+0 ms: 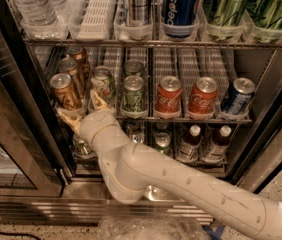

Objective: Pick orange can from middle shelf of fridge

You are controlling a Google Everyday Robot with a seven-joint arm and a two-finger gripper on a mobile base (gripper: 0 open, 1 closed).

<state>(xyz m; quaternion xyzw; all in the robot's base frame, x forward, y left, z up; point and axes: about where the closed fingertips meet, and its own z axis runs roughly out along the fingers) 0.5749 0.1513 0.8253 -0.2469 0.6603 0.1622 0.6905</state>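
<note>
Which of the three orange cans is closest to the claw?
The front orange can, at the left front of the middle shelf. The middle can and the rear can queue behind it. The open claw sits just below it.

Your gripper sits at the front left corner of the middle shelf, jaws spread. One tip is just below the front orange can, and the other is in front of the pale green-and-white can. The dark frame of the fridge crowds you on the left. The upper rack caps the room above the can tops. Toward the right edge, a green can, two Coca-Cola cans and a blue can line the front, with narrow gaps between them.
</note>
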